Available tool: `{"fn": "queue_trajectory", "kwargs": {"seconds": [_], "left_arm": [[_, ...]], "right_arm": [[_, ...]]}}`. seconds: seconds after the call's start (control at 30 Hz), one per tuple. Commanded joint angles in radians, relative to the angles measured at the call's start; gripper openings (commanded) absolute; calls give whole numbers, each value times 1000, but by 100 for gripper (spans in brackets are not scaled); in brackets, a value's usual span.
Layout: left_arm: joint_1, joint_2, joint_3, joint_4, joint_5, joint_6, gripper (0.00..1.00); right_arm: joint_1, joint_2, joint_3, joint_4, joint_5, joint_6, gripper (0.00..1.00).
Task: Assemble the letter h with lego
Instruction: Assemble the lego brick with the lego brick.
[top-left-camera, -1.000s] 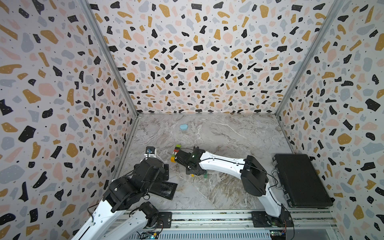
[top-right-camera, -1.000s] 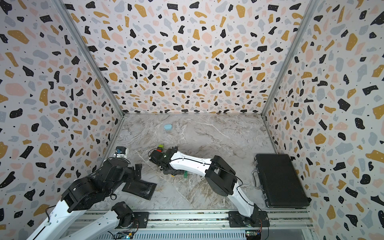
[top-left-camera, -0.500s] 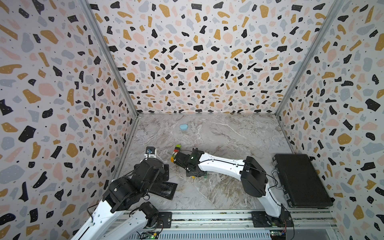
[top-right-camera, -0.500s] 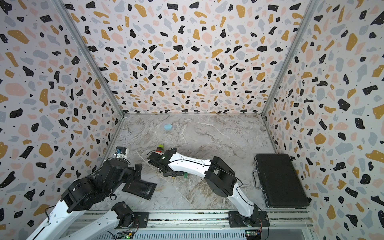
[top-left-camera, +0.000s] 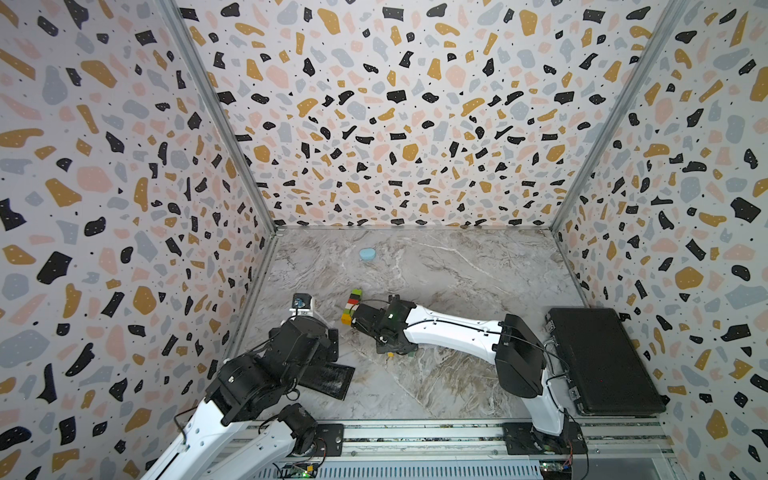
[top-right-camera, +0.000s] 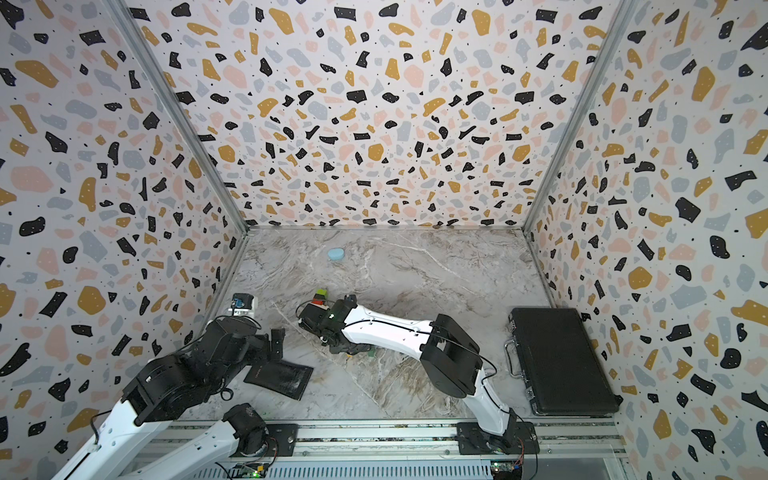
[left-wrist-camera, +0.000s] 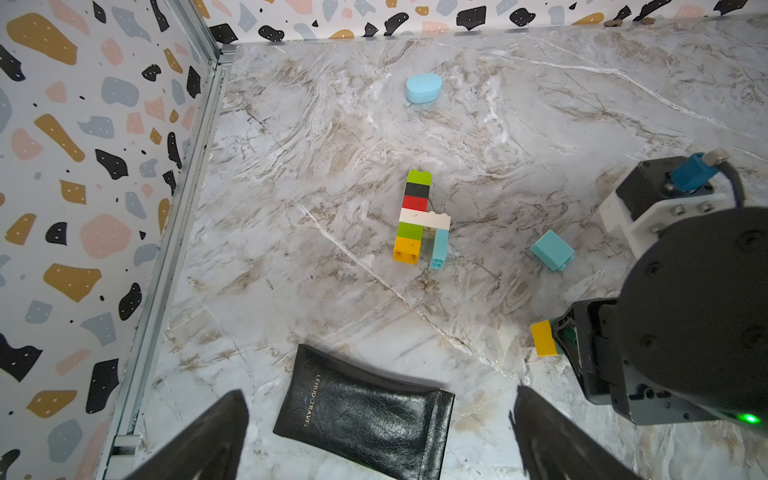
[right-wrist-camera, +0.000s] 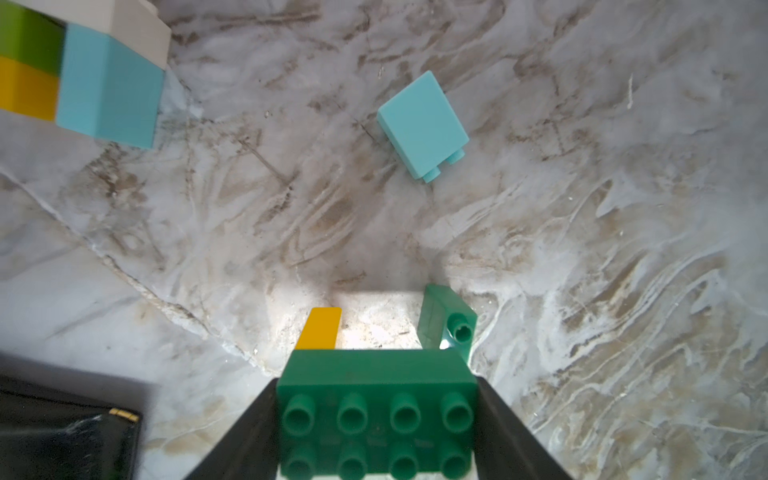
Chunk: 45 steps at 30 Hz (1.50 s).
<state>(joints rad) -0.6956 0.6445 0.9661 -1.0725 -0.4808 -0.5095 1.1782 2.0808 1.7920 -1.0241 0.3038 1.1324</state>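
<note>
Right end effector (right-wrist-camera: 376, 380) clamps a dark green brick (right-wrist-camera: 376, 415), likely for the nearby lego column (left-wrist-camera: 415, 216). Left end effector (left-wrist-camera: 378, 392) gapes, empty

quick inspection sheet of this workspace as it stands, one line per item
surface: marble-look tabletop, no spills seen
job's things: brick build lying flat; light blue brick loose beside it; dark green brick with yellow brick attached
clutter: pale blue lump, black pouch, black case
grippers: left gripper open over pouch; right gripper shut on dark green brick
cables: black cable along right arm, no snag seen
surroundings: speckled walls on three sides
</note>
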Motion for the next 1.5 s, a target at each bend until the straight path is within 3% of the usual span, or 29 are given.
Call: {"fn": "queue_trajectory", "kwargs": {"seconds": [0.0, 1.47], "left_arm": [[-6, 1, -10, 20, -16, 0, 99], [-27, -3, -10, 17, -24, -2, 99]], "right_arm": [[-4, -59, -20, -29, 29, -1, 0], [-38, -51, -170, 108, -56, 40, 0]]}}
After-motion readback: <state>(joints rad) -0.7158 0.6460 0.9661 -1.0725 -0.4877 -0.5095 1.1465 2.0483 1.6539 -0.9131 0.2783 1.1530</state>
